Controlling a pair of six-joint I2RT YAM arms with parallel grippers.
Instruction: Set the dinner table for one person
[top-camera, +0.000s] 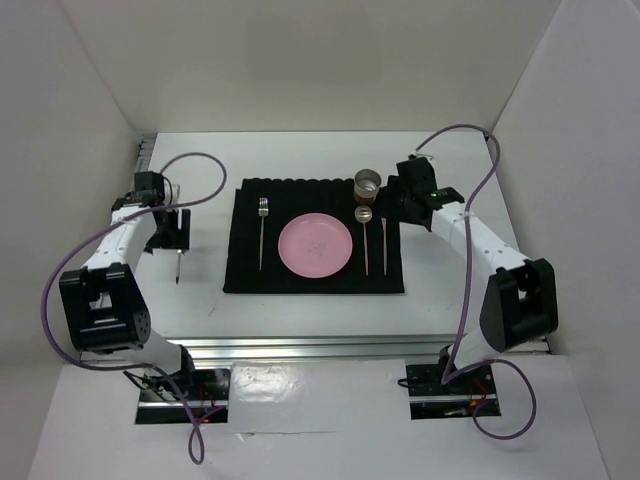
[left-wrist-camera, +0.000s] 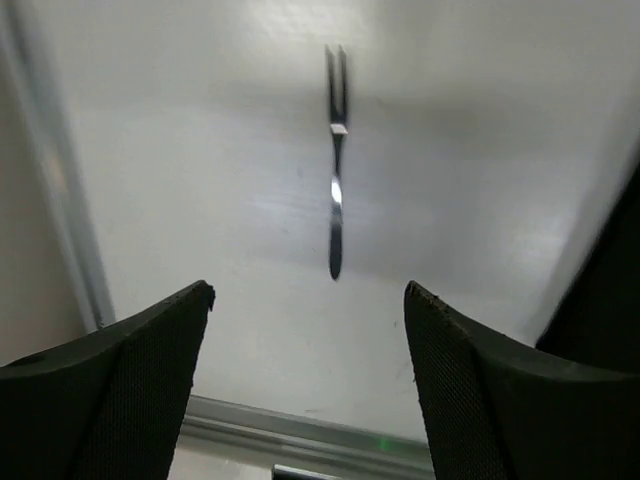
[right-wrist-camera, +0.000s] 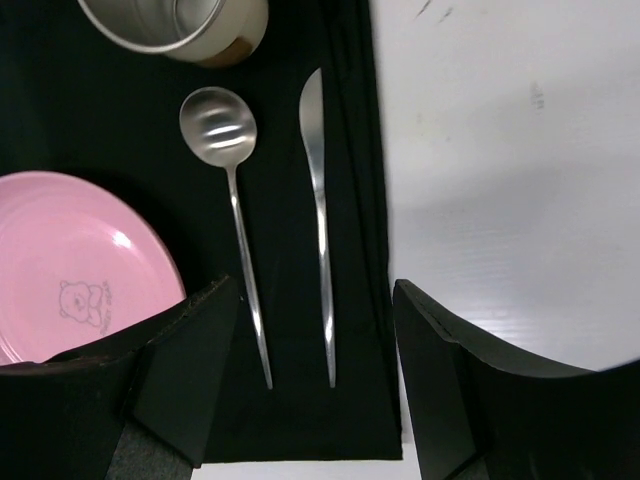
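The white dinner table (top-camera: 300, 312) holds a black ribbed placemat (top-camera: 250, 275). On the mat lie a fork (top-camera: 262, 232), a pink plate (top-camera: 315, 245), a spoon (top-camera: 365, 232), a knife (right-wrist-camera: 320, 230) and a metal cup (top-camera: 368, 183). My right gripper (top-camera: 393, 205) is open and empty, just above the mat's right edge. In the right wrist view its fingers straddle the handles of the knife and spoon (right-wrist-camera: 235, 200). A small two-tined fork (left-wrist-camera: 336, 160) lies on the bare table left of the mat. My left gripper (left-wrist-camera: 308, 295) is open and empty above the table, just short of that fork's handle.
White walls enclose the table on three sides. A silver rail (left-wrist-camera: 300, 430) shows just behind the left gripper's fingers, and another rail (left-wrist-camera: 60, 200) runs along the table's left side. The plate (right-wrist-camera: 70, 270) and cup (right-wrist-camera: 175, 25) lie close to the right gripper.
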